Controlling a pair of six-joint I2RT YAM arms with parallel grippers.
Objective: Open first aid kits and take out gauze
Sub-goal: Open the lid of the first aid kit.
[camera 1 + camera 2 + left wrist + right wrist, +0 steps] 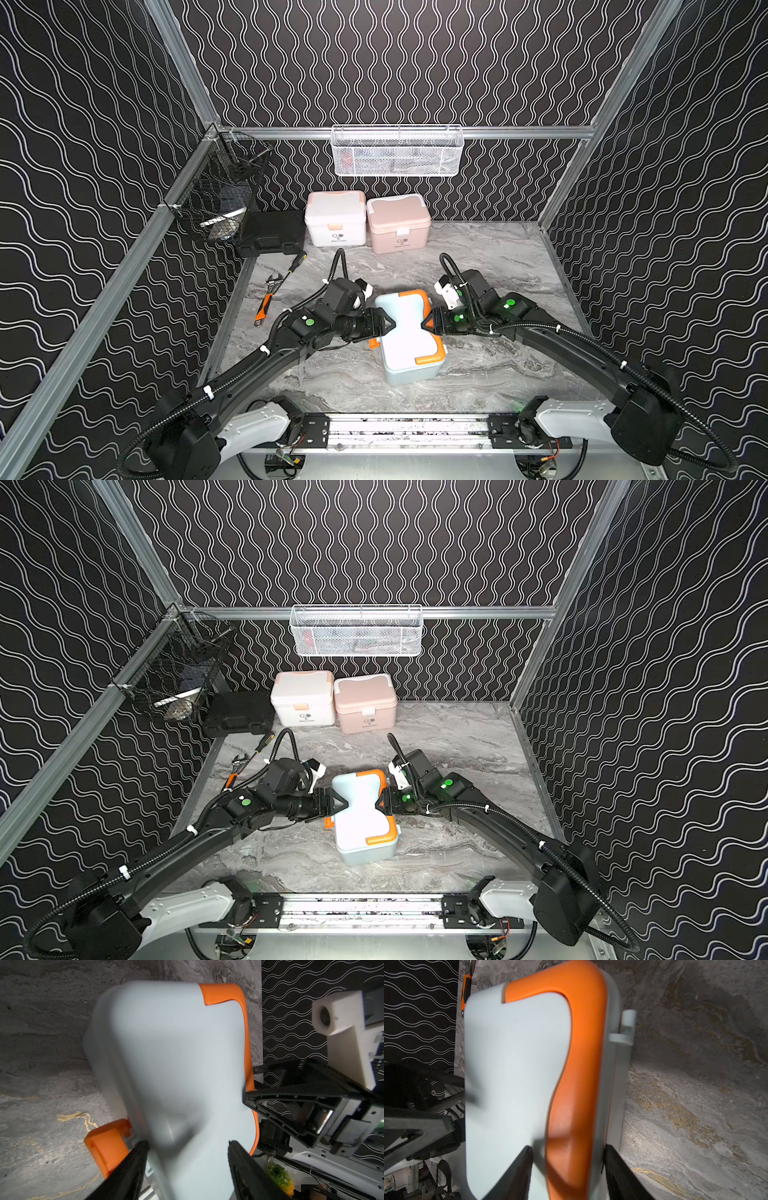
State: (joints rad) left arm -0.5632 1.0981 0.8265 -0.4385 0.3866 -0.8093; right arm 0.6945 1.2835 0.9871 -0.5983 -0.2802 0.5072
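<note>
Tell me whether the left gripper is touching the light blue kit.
Touching. Left wrist view: the left gripper clamps the light blue kit, both fingers against it.

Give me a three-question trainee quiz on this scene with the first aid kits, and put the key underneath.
1. True or false: the light blue kit has its lid raised open.
2. What stands beside the white kit on the side away from the pink kit? A) black case B) a gauze packet C) a water bottle
3. Name each gripper closed on the light blue kit.

Key
1. False: the lid is down.
2. A
3. Both: the left gripper and the right gripper, one on each side of it.
</note>
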